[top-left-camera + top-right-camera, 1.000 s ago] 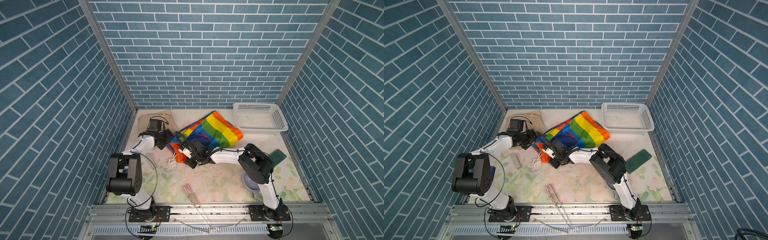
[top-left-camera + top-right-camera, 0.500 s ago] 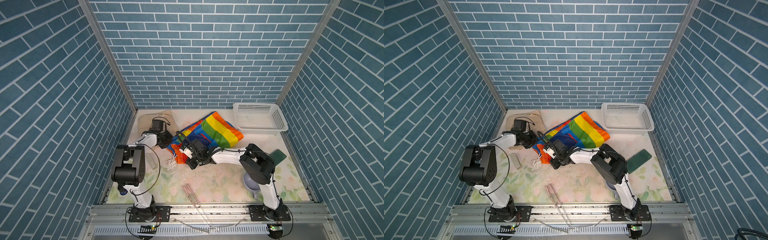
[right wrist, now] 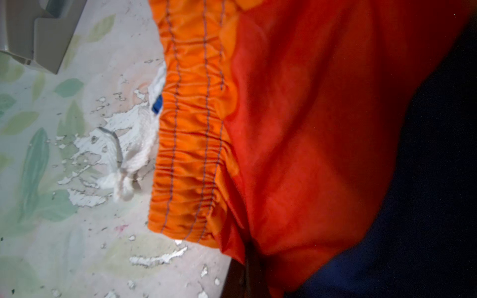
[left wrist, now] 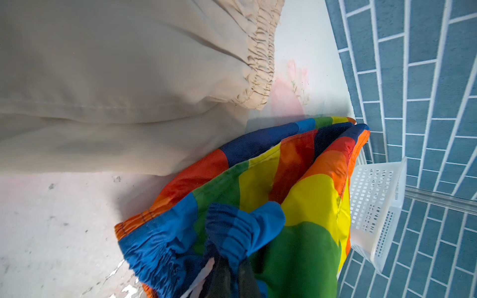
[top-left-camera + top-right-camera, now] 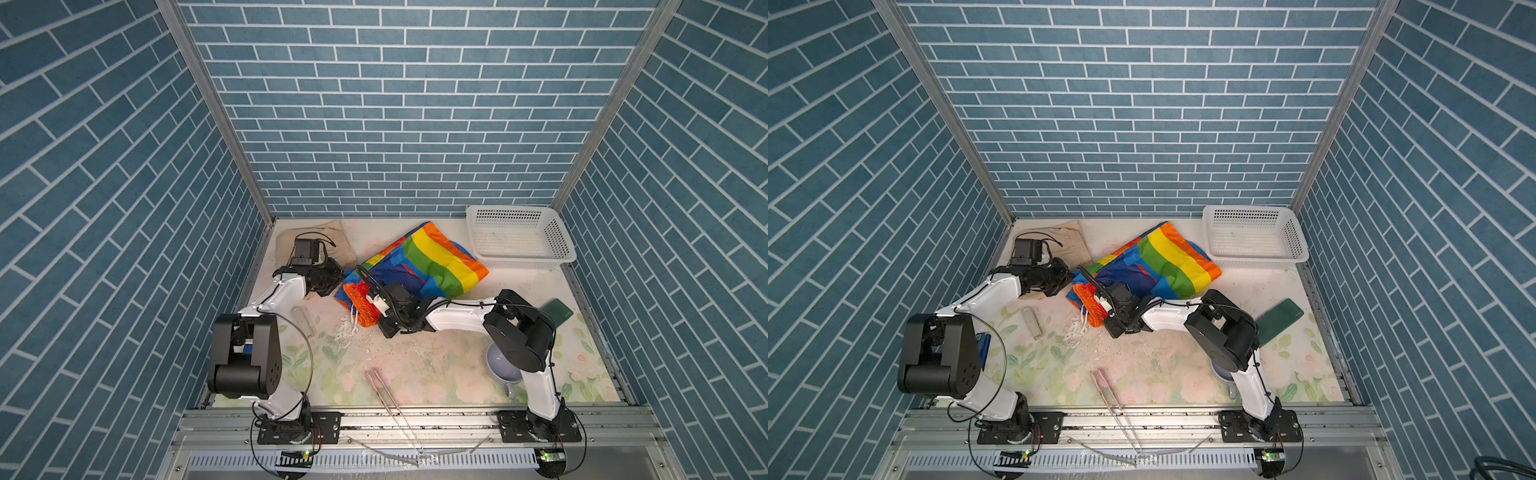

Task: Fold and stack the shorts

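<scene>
Left claw [image 4: 232, 265] grips rainbow shorts [image 5: 432, 259] at blue waistband; right claw [image 3: 247, 263] grips their orange edge (beige shorts [image 5: 345, 245] beside)

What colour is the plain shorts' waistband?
Beige; the waistband shows best in the left wrist view.

rainbow shorts [image 5: 432, 257] crumpled, beige shorts [image 5: 343, 243] seemingly flat

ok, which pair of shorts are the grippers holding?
The rainbow-striped shorts: left gripper and right gripper are both shut on it. The beige shorts lie ungripped.
</scene>
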You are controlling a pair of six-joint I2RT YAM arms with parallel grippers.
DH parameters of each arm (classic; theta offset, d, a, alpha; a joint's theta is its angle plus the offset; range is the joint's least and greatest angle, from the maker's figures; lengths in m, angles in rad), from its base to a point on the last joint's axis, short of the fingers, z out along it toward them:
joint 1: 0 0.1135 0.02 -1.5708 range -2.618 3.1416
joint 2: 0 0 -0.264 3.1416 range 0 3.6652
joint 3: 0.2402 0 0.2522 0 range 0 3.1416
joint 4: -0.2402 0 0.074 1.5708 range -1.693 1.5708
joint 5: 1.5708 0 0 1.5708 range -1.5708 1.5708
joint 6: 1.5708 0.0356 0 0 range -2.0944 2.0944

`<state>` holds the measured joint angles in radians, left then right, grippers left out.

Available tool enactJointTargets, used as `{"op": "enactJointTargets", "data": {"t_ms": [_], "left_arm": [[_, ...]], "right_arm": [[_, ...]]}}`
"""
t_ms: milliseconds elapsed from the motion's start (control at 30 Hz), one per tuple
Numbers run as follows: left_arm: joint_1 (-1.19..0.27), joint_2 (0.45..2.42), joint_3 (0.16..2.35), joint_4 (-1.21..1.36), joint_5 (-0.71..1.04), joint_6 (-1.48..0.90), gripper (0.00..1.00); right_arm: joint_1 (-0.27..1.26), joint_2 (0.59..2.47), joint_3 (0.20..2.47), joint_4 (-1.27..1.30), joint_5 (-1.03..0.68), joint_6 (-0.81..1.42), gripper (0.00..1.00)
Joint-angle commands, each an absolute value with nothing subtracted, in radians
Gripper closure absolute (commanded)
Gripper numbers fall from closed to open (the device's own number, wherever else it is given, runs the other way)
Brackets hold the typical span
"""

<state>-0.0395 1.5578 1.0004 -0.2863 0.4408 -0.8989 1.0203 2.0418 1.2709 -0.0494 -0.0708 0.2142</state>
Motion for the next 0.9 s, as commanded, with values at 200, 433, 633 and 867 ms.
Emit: {"op": "enactJointTargets", "data": {"t_ms": [200, 433, 633, 867], "left_arm": [[0.000, 1.457, 0.832, -0.319, 0.415, -0.893, 1.00], [0.098, 1.512, 0.761, -0.280, 0.394, -0.851, 1.00], [0.098, 1.590, 0.778, -0.233, 0.426, -0.858, 0.92], [0.098, 1.546, 0.773, -0.267, 0.432, -0.837, 0.40]], "right_arm": [[1.019, 1.974, 1.197, -0.060, 0.025, 0.271, 1.00], [1.019, 1.933, 1.151, -0.084, -0.007, 0.283, 1.00], [1.026, 1.817, 1.042, -0.081, -0.083, 0.308, 1.00], [1.055, 1.721, 0.988, -0.073, -0.211, 0.298, 0.97]]}}
